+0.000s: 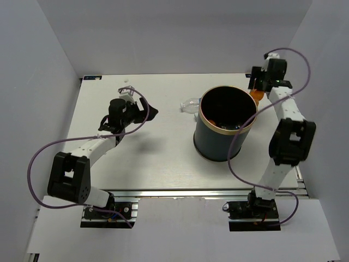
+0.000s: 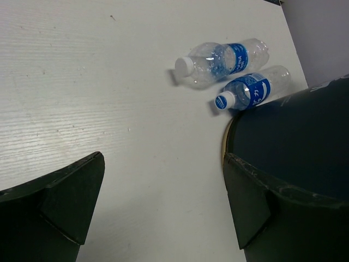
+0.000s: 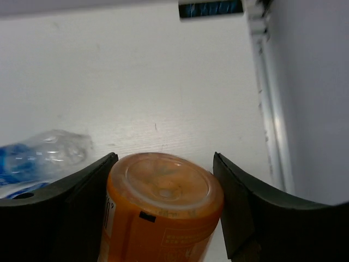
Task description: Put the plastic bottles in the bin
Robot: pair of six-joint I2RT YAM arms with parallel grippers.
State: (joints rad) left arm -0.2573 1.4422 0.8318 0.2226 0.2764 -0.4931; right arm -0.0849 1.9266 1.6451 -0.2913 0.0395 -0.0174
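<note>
The black bin with a tan rim stands right of centre; its wall fills the right of the left wrist view. My right gripper is at the bin's far right edge, shut on the small orange bottle. In the right wrist view the gripper has the bottle between its fingers. Two clear bottles lie behind the bin's left side: one with a blue label and one with a darker blue label. My left gripper is open and empty over the table, left of them.
A clear bottle end shows at the bin's far left, and another at the left of the right wrist view. Something glints inside the bin. White walls enclose the table; a rail runs along its right edge.
</note>
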